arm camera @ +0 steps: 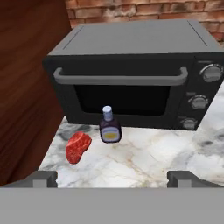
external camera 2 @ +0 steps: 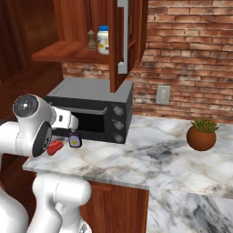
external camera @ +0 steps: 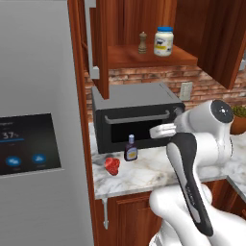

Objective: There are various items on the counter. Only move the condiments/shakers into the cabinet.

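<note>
Fingers [arm camera: 43,178] spread wide, holding nothing, aimed at the dark sauce bottle [arm camera: 109,127] straight ahead and slightly below, upright on the surface [arm camera: 148,157] before the microwave [arm camera: 131,65]. Red lumpy object [arm camera: 78,147] just left. Pepper mill [external camera: 142,42], blue-lidded jar [external camera: 163,41] already on the cabinet shelf [external camera: 144,57].

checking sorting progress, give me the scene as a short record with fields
in cabinet: pepper mill and white jar, upright on the shelf
on counter: dark bottle upright in front of the black oven; red lumpy object beside it
gripper: open, holding nothing, short of the bottle
left to move: the dark bottle
other: potted plant on the counter
</note>
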